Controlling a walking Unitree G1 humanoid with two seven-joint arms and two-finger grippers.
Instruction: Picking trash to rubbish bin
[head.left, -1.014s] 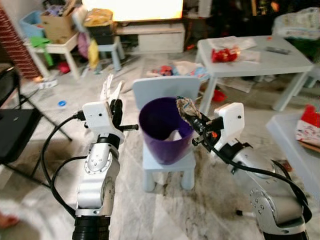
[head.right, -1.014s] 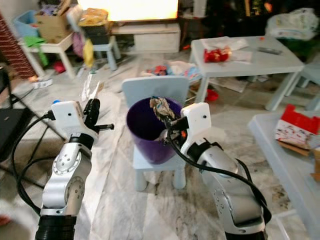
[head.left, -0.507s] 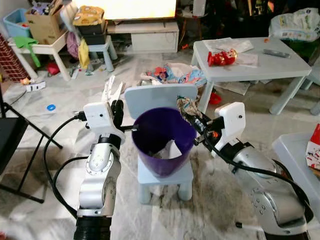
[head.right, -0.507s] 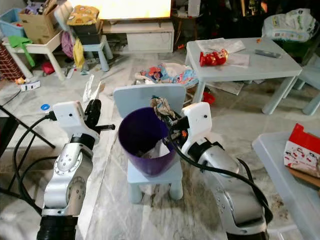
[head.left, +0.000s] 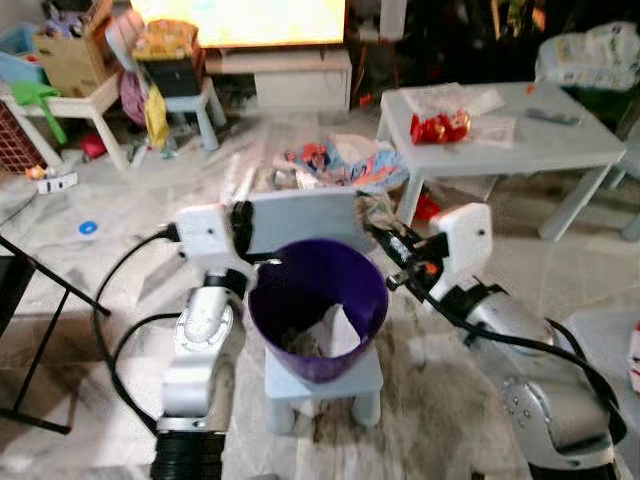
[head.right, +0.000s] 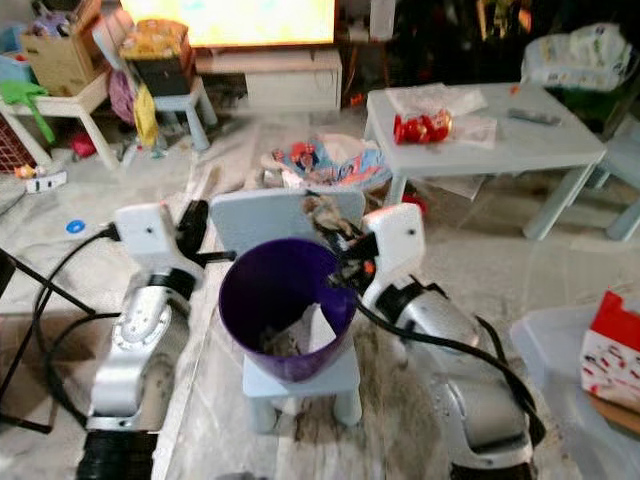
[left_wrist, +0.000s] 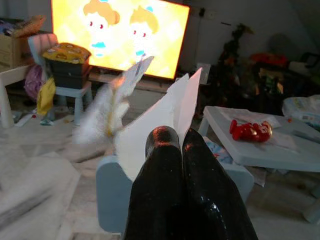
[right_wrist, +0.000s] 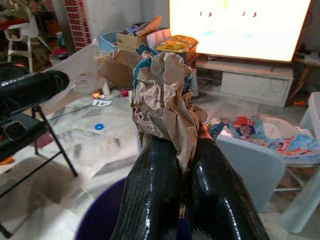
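Right pincer was clamped on a crumpled brown paper wad, held at the far rim of the purple bin on a small chair. Left pincer pinched white paper sheets beside the bin. Both judged light, soft, crushable.

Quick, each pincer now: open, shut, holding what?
Left pincer: shut on white paper.
Right pincer: shut on crumpled wrapper, by the bin.

arms: silver metal, rounded jointed segments with small screws
wrists: white boxy housings
left gripper: two long glossy black fingers
right gripper: same black fingers, orange mark nearby
cables: thick black, looping beside each arm
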